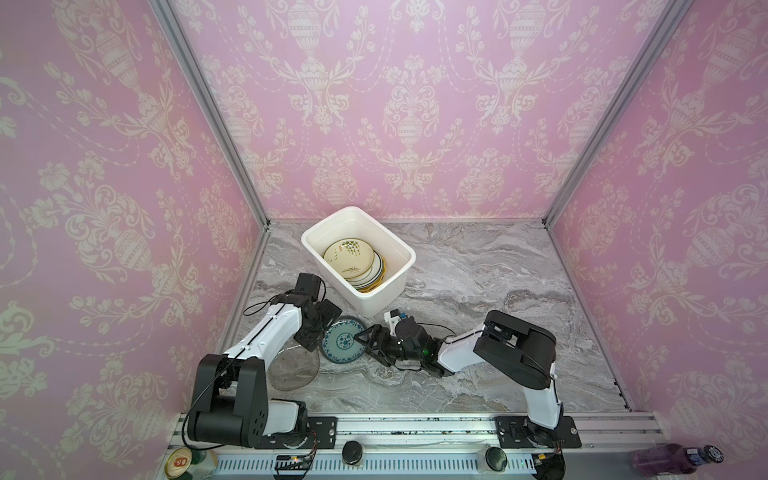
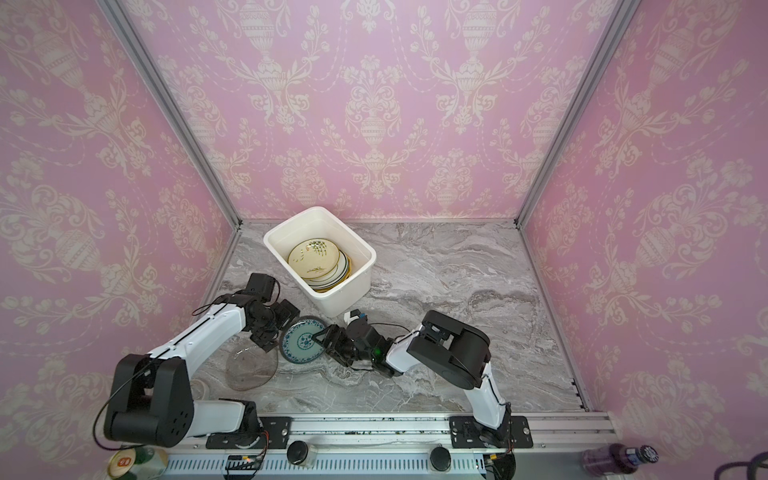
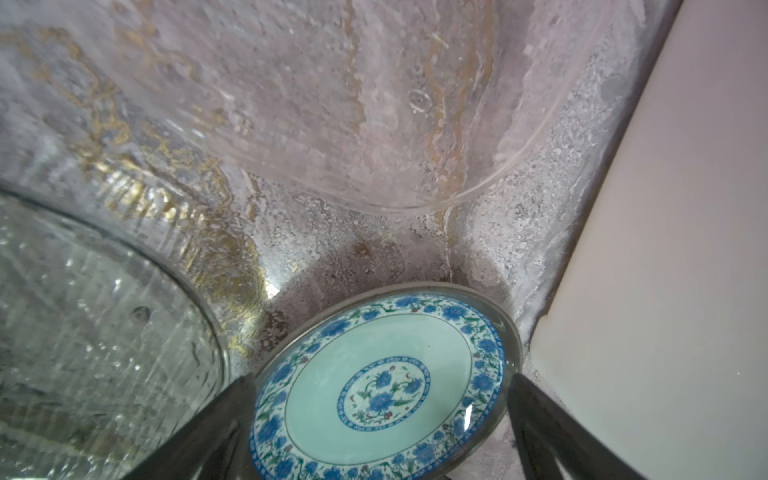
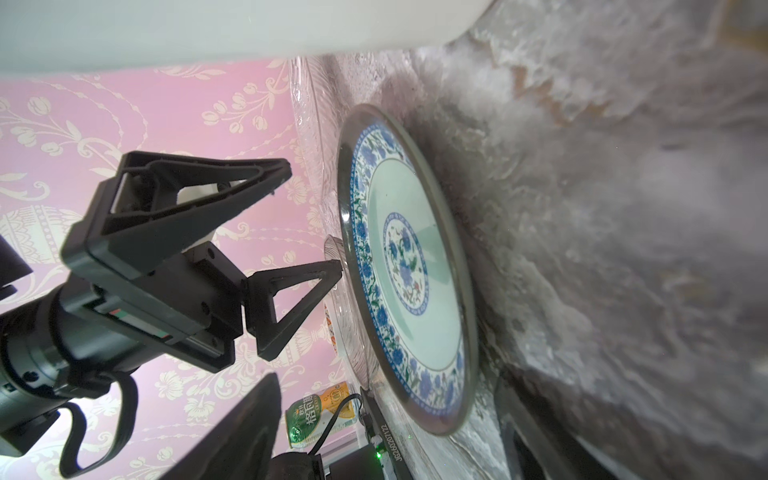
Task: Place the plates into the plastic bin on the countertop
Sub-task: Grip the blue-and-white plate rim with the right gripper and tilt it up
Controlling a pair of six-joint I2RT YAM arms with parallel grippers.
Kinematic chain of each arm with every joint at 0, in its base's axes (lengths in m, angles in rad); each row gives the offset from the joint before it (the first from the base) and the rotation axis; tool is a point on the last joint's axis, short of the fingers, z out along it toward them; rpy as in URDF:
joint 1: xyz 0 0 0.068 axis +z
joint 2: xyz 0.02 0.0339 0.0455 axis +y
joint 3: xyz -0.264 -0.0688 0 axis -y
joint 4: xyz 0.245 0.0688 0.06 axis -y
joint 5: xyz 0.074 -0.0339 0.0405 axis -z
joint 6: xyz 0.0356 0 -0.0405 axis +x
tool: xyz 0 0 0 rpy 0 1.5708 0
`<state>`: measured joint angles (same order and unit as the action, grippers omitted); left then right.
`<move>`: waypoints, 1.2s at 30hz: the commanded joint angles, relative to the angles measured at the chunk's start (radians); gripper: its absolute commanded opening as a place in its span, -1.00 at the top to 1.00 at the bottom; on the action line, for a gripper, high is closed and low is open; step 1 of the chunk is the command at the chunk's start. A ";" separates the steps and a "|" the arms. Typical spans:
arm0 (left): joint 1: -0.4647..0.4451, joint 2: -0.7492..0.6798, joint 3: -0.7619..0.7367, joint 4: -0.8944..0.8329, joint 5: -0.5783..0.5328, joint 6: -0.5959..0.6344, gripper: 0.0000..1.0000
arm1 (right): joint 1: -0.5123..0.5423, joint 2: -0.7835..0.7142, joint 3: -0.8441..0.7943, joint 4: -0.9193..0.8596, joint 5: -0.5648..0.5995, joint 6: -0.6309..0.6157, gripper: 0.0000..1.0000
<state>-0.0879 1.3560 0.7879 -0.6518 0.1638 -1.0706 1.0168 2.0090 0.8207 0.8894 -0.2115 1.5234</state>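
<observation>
A teal plate (image 1: 343, 341) (image 2: 302, 343) with blue flowers lies on the marble countertop (image 1: 478, 291) in front of the plastic bin (image 1: 374, 299) (image 2: 336, 299). My left gripper (image 1: 322, 330) (image 3: 380, 380) is open at its left side, and one of its fingertips (image 4: 338, 266) touches the rim. My right gripper (image 1: 363, 345) (image 4: 386, 376) is open and straddles the plate's near rim (image 4: 436, 428). A clear glass plate (image 1: 293, 368) (image 3: 83, 332) lies partly under my left arm. Several plates are stacked in the bin, topped by a cream one with green sprigs (image 1: 349, 257) (image 2: 313, 259).
In the left wrist view the bin's wall (image 3: 665, 249) stands close beside the teal plate (image 3: 332, 415), and a second clear, smooth-rimmed piece (image 3: 374, 124) lies flat beyond it. A drink can (image 1: 180, 461) and a purple bottle (image 1: 673, 457) sit outside the front aluminium rail (image 1: 415, 428).
</observation>
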 commanded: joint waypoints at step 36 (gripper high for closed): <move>0.005 0.078 -0.017 0.024 0.016 0.037 -0.68 | -0.004 0.131 0.168 -0.061 -0.072 0.016 -0.13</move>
<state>-0.0879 1.4231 0.7815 -0.6094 0.1711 -1.0622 1.0164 2.1059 0.9581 0.8597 -0.2638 1.5311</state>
